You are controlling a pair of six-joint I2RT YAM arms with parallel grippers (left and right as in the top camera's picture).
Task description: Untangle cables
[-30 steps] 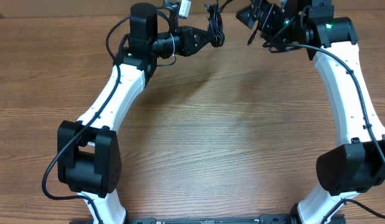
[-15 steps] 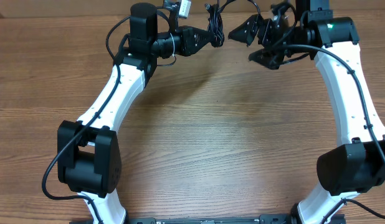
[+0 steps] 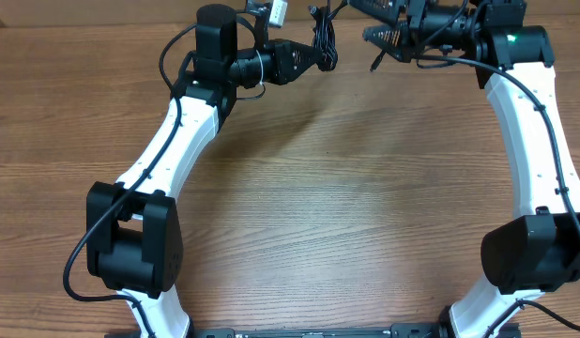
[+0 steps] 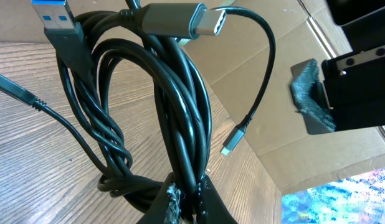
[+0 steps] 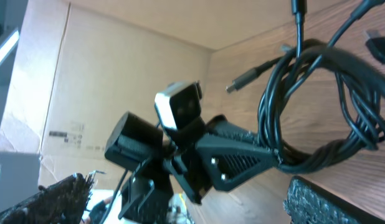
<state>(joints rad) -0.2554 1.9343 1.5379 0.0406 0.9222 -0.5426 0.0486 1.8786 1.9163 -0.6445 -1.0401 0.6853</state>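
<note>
left claw (image 4: 191,205) clamps the cables (image 4: 180,118); right claw (image 3: 371,23) spread wide, just beside them.

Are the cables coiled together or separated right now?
Coiled together: the cables hang as one looped bundle pinched in the left end effector.

Even bright light; right wrist view blurred.

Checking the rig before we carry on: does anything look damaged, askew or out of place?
The cables are one twisted bundle pinched in the shut left gripper, with plugs sticking out every way. The grey pad on the open right gripper looks ragged at its edges, possibly worn. Nothing else stands out.
</note>
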